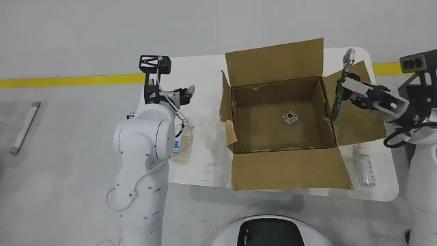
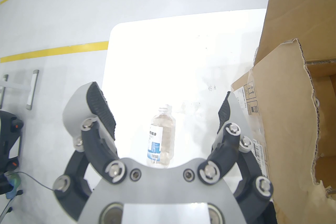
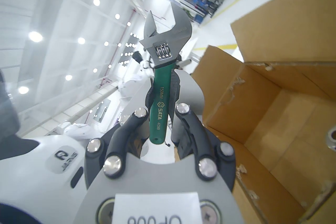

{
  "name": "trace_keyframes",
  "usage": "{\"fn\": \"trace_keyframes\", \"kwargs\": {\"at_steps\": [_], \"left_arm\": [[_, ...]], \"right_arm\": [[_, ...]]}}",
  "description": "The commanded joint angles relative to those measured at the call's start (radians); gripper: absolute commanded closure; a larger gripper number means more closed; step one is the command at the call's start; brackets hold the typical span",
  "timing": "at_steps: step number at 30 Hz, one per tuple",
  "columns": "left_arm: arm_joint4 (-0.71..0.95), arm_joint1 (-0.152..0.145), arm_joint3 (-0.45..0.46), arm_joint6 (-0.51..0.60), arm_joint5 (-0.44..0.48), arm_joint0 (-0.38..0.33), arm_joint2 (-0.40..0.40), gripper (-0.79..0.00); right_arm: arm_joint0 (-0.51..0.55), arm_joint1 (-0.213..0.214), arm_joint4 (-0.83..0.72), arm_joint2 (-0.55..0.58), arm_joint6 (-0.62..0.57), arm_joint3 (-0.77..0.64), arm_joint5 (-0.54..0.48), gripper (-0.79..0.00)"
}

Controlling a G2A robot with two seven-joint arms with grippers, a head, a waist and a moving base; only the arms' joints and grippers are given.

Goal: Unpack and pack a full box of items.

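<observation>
Our left gripper (image 2: 161, 101) hangs over the white table (image 2: 183, 51) with its fingers (image 2: 101, 107) spread wide and nothing between them. Straight below it a clear bottle (image 2: 161, 139) with a white and blue label lies on its side on the table, its neck pointing away from the wrist. In the top view the same gripper (image 1: 186, 96) sits just off the box's left flap, and the bottle (image 1: 183, 143) lies under our forearm, on the side of the gripper nearer our body.

Our right gripper (image 3: 164, 88) is clamped on the green handle of a wrench (image 3: 160, 101), whose steel head sticks out past the fingertips. Seen from above, this gripper (image 1: 345, 87) holds the wrench (image 1: 339, 92) over the right wall of the box (image 1: 283, 119), with the head pointing away from our body.

The cardboard box stands open between our two grippers, all four flaps folded outward and the left flap torn along its edge. On its floor lies a small metal ring (image 1: 289, 117), nearer the right gripper than the left and lower than both. A clear bottle (image 1: 364, 165) lies on the table on the body side of the right gripper, just beside the box's near flap.
</observation>
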State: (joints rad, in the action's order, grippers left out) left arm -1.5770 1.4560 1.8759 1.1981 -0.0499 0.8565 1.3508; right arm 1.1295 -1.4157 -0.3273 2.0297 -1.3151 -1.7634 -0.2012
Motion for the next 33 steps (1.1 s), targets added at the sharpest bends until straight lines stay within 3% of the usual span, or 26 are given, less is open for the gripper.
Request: {"fn": "trace_keyframes", "kwargs": {"at_steps": [1,5,8,15,21,33], "left_arm": [[0.000,0.000,0.000,0.000,0.000,0.000,0.000,-0.785],[0.000,0.000,0.000,0.000,0.000,0.000,0.000,-0.785],[0.000,0.000,0.000,0.000,0.000,0.000,0.000,-0.785],[0.000,0.000,0.000,0.000,0.000,0.000,0.000,-0.785],[0.000,0.000,0.000,0.000,0.000,0.000,0.000,-0.785],[0.000,0.000,0.000,0.000,0.000,0.000,0.000,-0.785]], "right_arm": [[0.016,0.013,-0.054,0.077,-0.012,-0.007,-0.004,0.000],[0.068,0.038,0.016,0.196,0.008,-0.048,-0.019,0.000],[0.126,0.058,0.189,0.281,0.063,-0.114,0.002,0.000],[0.230,0.090,0.436,0.354,0.118,-0.206,0.057,0.000],[0.290,0.117,0.756,0.293,0.113,-0.275,0.092,0.000],[0.313,0.163,1.185,0.109,0.013,-0.307,0.101,0.000]]}}
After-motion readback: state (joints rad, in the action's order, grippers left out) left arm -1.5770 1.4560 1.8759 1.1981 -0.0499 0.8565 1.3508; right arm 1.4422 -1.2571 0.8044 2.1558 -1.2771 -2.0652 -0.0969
